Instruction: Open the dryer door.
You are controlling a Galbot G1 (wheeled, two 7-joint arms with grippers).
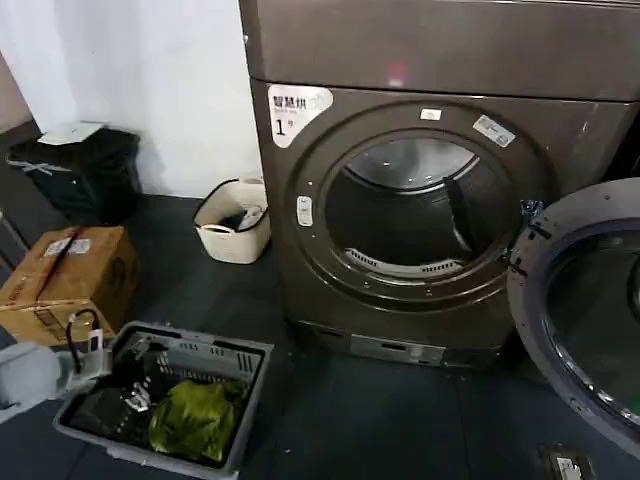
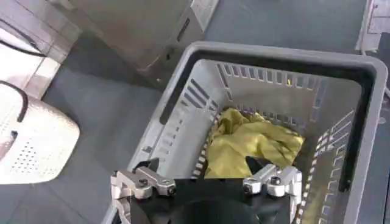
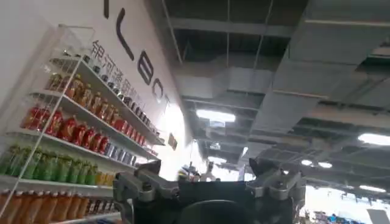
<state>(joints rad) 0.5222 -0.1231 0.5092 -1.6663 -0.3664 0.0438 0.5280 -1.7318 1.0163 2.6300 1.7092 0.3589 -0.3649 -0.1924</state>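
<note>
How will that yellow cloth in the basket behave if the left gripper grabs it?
Probably floppy: the yellow cloth lies crumpled in folds in the basket. Likely light, and may drape or snag on the slotted walls. The left gripper hangs just above it, open.

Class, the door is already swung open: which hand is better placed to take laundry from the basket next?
Left. The left hand hangs open over the basket, above the yellow cloth. The right hand points at the ceiling.

Brown-grey metallic dryer (image 1: pixel 400 200) centre frame, white "1" sticker (image 1: pixel 295 110). The dryer door (image 1: pixel 585 310) at right is chrome-ringed dark glass. Lower left, a grey basket (image 1: pixel 165 395) holds a yellow-green cloth (image 1: pixel 195 418).
</note>
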